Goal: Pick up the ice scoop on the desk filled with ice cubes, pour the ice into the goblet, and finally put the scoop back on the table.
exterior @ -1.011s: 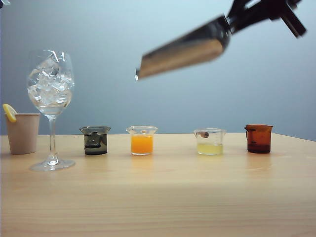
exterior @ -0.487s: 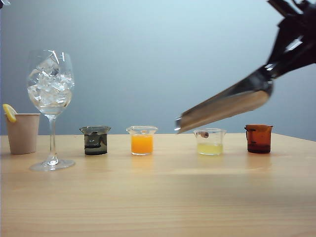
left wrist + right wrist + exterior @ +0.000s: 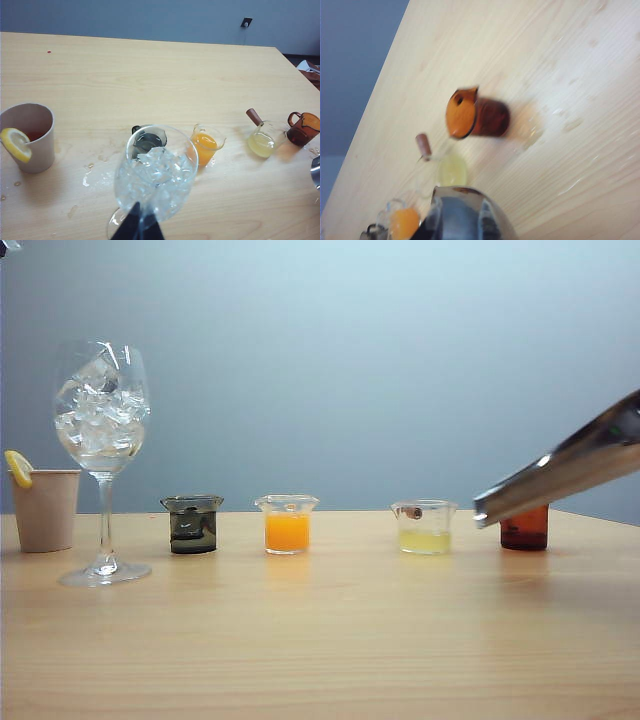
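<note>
- Now, far left on the surface I see the goblet upright, packed with ice cubes.
- My left gripper is up and away from the goblet's bowl; its state I cannot tell.
- At right, the ice scoop slants above the surface.
- My right gripper stays off-camera, clenched.

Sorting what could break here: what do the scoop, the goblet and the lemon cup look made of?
The ice scoop: polished metal, probably steel, with mirror-like reflections. The goblet: clear glass, ice visible through it. The cup: matte beige, likely paper or card, though that look leaves it open.
</note>
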